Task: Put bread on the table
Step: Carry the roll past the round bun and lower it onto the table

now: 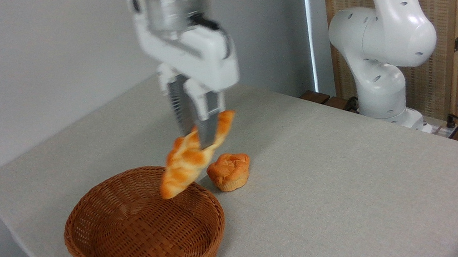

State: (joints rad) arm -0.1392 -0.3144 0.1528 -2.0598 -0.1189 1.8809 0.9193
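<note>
The bread (185, 163), a long braided golden-brown loaf, hangs tilted in the air with its lower pointed end over the far rim of the wicker basket. My gripper (202, 138) is shut on the loaf near its upper end, fingers pointing down. The table (334, 185), covered in light grey-beige fabric, lies below the loaf without touching it.
A brown woven wicker basket (144, 234) stands empty at the table's front left. A small round orange bun (229, 170) sits on the cloth just right of the basket. The arm's white base (383, 58) rises at the back right, with cables beside it.
</note>
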